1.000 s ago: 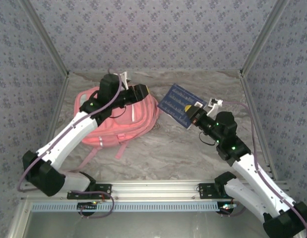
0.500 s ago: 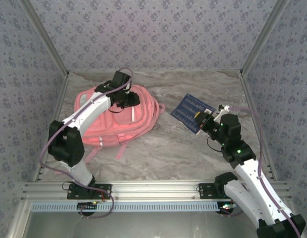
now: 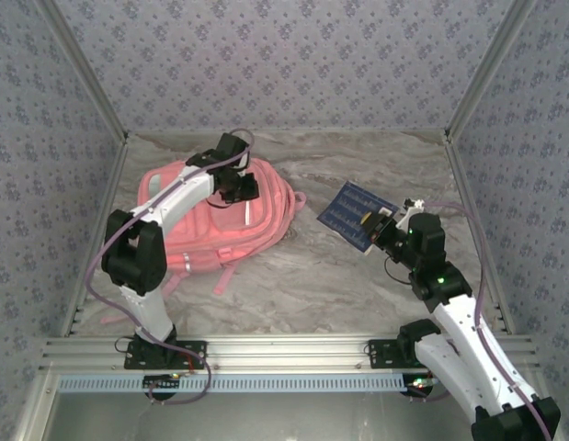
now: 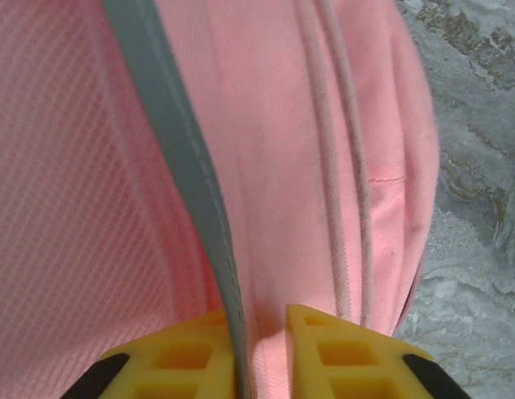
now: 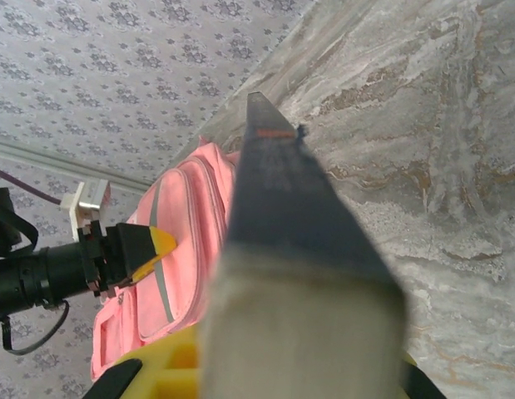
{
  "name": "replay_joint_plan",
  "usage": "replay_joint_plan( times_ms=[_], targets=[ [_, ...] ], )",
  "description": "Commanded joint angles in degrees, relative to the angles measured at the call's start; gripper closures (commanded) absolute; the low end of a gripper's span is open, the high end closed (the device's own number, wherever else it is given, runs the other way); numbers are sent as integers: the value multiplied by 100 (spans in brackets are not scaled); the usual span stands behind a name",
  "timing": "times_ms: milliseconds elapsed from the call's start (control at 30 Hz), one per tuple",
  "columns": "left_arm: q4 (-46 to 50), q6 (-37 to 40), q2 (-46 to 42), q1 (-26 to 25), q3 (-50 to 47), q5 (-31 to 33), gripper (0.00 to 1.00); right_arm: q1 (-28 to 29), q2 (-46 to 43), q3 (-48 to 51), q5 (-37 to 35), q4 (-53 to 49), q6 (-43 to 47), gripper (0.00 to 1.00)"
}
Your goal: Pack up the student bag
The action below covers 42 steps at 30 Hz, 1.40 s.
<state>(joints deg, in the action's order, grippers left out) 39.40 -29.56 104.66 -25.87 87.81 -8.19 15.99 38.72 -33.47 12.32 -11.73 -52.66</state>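
Okay, top view: one student bag (image 3: pixel 206 243), pink, lying flat on the desk (image 3: pixel 302 276) at centre left of frame. One dark blue book (image 3: pixel 350 209) at centre right, and two arms. Left arm (image 3: pixel 174 197) is folded sharply, elbow low at the left, forearm reaching up and right over the bag. Left claw (image 3: pixel 236 191) is down on the bag's upper right part. Right arm (image 3: pixel 449 303) comes up from lower right, leaning up and left. Right claw (image 3: pixel 374 223) grips the book's near edge; book is held tilted, apart from the bag.

Left wrist view adds close detail: pink bag fabric, mesh texture at left, one grey stripe (image 4: pixel 170 150) running top to bottom, two piped seams to its right, desk at the right edge. Two yellow fingers (image 4: pixel 190 353) at the bottom sit nearly together, closing on a fold of pink fabric, with the stripe running in between them.

Right wrist view adds the book edge-on, running up the middle from between the yellow fingers, so the right claw is pressed onto the book. Bag is at lower left, with the left claw's yellow tip on it from the left. Patterned wall (image 5: pixel 116 66) at upper left.
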Motion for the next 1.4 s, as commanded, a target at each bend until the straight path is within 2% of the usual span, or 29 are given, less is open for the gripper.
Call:
replay_joint_plan(
  times_ms=[0, 133, 233, 300, 400, 433, 600, 800, 967, 1067, 1367],
  targets=[
    [126, 159, 105, 7, 301, -100, 84, -28, -39, 69, 131, 310, -26, 100],
    [273, 290, 294, -6, 518, -119, 86, -48, -25, 159, 140, 431, -82, 100],
    [469, 385, 528, -10, 728, -93, 76, -54, 21, 157, 187, 470, -93, 100],
    [654, 433, 692, -8, 879, -20, 81, -53, 22, 158, 188, 490, -95, 100],
    [719, 502, 822, -15, 1004, -51, 98, -55, -11, 166, 158, 500, -76, 100],
    [733, 544, 846, -14, 1053, -110, 100, -54, -30, 166, 149, 489, -65, 100],
    [1198, 828, 1009, -206, 1709, -300, 100, -78, -123, -66, -113, -94, 316, 100],
    [1954, 1169, 1111, -770, 2794, -569, 100, -111, -243, -471, -521, -981, 910, 100],
    [2584, 1453, 1039, -1195, 3642, -718, 100, -176, -346, -748, -752, -1430, 1240, 100],
    [3032, 1676, 921, -1271, 4135, -785, 100, -261, -428, -883, -757, -1650, 1267, 100],
    [2930, 2138, -203, -1225, 4230, -904, 100, -319, -778, -1228, -366, -1631, 1184, 100]
  ],
)
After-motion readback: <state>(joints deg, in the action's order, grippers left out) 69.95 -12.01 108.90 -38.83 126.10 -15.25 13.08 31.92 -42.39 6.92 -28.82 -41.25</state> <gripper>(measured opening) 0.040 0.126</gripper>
